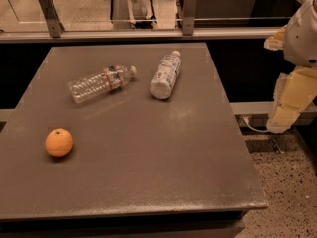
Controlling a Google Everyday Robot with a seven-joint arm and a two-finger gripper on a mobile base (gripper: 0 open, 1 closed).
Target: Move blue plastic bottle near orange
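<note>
Orange (59, 142): near left of the table (163, 177), sitting alone and well apart from both bottles.
Clear ribbed bottle (101, 83): far left of centre, lying on its side with the cap to the right. It is near the task bottle but not touching it.
Blue plastic bottle (165, 75): far centre, lying on its side with the white cap pointing far. It is well apart from the orange, so I judge the move not yet begun.
My gripper (290, 103): beyond the table's right edge, well apart from the bottle, with nothing seen in it. It is wide open.
Risk, rolling: a bottle on its side may roll away if I touch it off-centre.
Risk, neighbour: a wide approach could knock the clear ribbed bottle.
Risk, placement: setting down too close could nudge the orange and start it rolling.
</note>
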